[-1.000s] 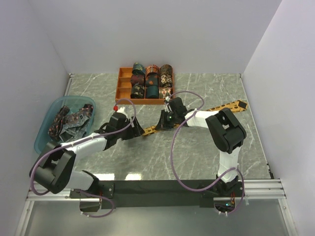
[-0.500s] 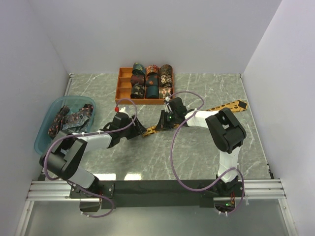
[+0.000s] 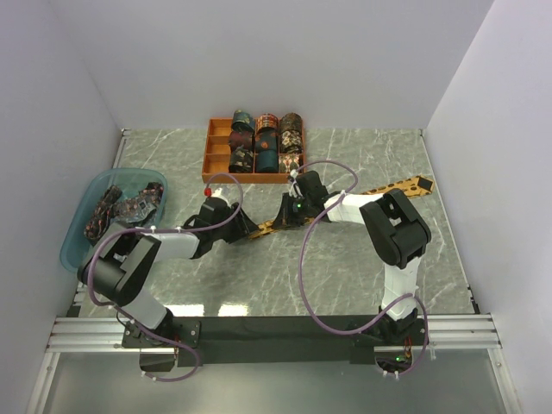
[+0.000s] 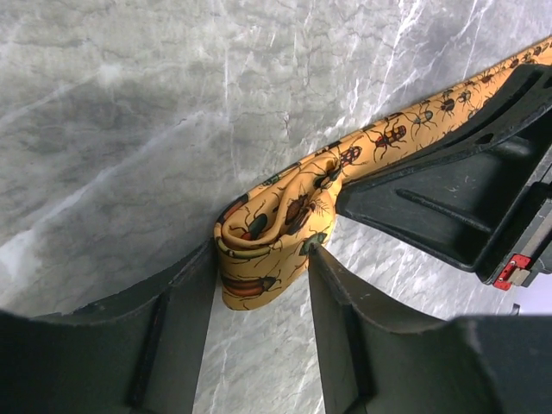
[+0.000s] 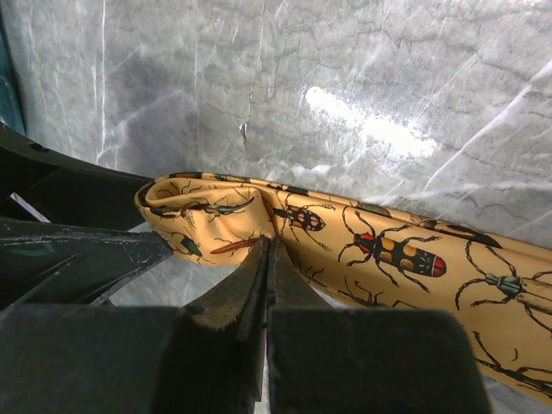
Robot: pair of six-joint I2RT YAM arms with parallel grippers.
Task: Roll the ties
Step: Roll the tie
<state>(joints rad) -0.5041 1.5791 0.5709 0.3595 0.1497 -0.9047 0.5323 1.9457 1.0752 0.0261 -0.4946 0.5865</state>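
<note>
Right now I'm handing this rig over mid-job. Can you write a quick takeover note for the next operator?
Left gripper: fingers touch both sides of the small rolled end of the mustard tie.
Right gripper: shut, tips on the tie just beside that roll.
Tie: only the first turns are rolled; the rest lies flat across the table.
Done: several rolled ties sit in the orange tray.
Left: finish this roll, probably put it in the tray, then do the loose ties in the blue basin.
</note>
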